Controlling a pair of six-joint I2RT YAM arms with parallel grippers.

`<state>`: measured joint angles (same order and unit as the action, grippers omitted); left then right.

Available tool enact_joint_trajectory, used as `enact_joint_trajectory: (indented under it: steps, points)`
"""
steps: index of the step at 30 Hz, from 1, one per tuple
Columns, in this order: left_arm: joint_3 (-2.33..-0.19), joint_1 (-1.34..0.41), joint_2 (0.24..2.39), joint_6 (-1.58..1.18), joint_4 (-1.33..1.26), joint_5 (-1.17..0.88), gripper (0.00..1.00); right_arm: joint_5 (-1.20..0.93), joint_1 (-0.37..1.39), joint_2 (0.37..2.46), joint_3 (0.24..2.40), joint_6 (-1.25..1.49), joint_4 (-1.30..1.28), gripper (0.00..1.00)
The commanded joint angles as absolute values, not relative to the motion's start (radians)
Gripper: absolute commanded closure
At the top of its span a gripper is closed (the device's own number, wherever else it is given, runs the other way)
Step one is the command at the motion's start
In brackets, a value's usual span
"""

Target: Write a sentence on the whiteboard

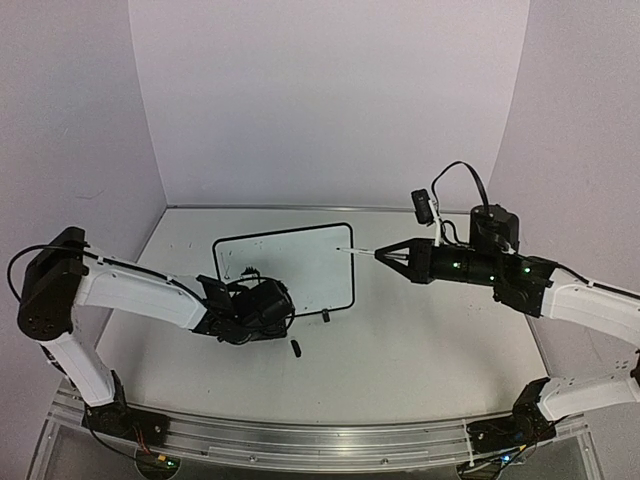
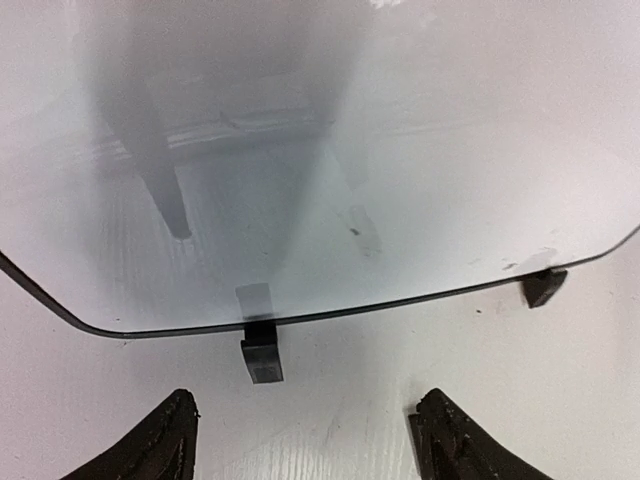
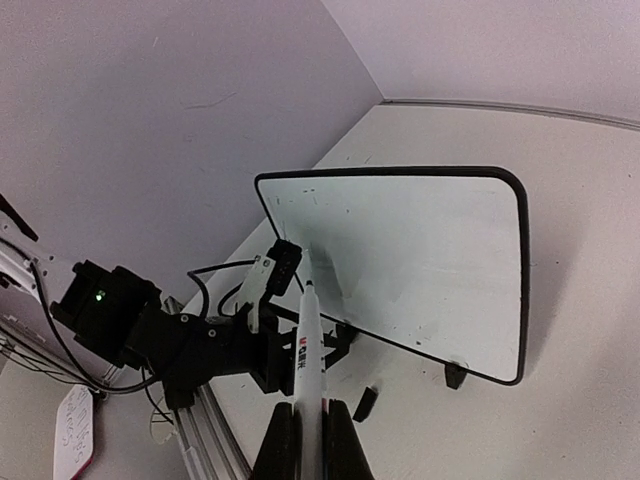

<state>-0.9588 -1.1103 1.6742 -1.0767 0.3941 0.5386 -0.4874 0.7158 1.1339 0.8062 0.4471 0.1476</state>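
Note:
The whiteboard (image 1: 300, 262) stands tilted on its small black feet mid-table, and its face is blank apart from a few specks. No sentence shows on it. It also shows in the right wrist view (image 3: 420, 255) and in the left wrist view (image 2: 400, 150). My right gripper (image 1: 395, 256) is shut on a white marker (image 3: 308, 350), whose tip points at the board's right part (image 1: 341, 249). I cannot tell whether it touches. My left gripper (image 2: 310, 440) is open and empty, just short of the board's near edge by one foot (image 2: 260, 355). It also shows in the top view (image 1: 268, 300).
A small loose black piece (image 1: 295, 348) lies on the table just in front of the board, also in the right wrist view (image 3: 365, 402). Purple walls close in the back and both sides. A metal rail (image 1: 320, 440) runs along the near edge.

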Motion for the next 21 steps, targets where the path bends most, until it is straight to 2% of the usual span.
enact_joint_trajectory:
  steps: [1, 7, 11, 18, 21]
  points:
    - [-0.931, -1.129, 1.524, -0.935, 0.396, 0.465, 0.20, -0.613, 0.711, 1.102, 0.823, 0.453, 0.118, 1.00]
    - [-0.835, -1.130, 1.247, -0.680, 0.273, 0.217, 0.19, -0.760, 0.660, 1.118, 0.882, 0.468, 0.046, 1.00]
    - [-0.801, -1.092, 1.086, -0.589, 0.187, -0.063, 0.13, -0.818, 0.658, 1.130, 0.939, 0.471, -0.036, 1.00]
    - [-0.914, -1.045, 1.090, -0.567, 0.061, -0.358, 0.01, -0.900, 0.682, 1.153, 0.954, 0.530, -0.034, 1.00]
    - [-0.940, -1.023, 1.125, -0.591, -0.057, -0.450, 0.01, -0.919, 0.728, 1.162, 0.969, 0.551, -0.008, 1.00]
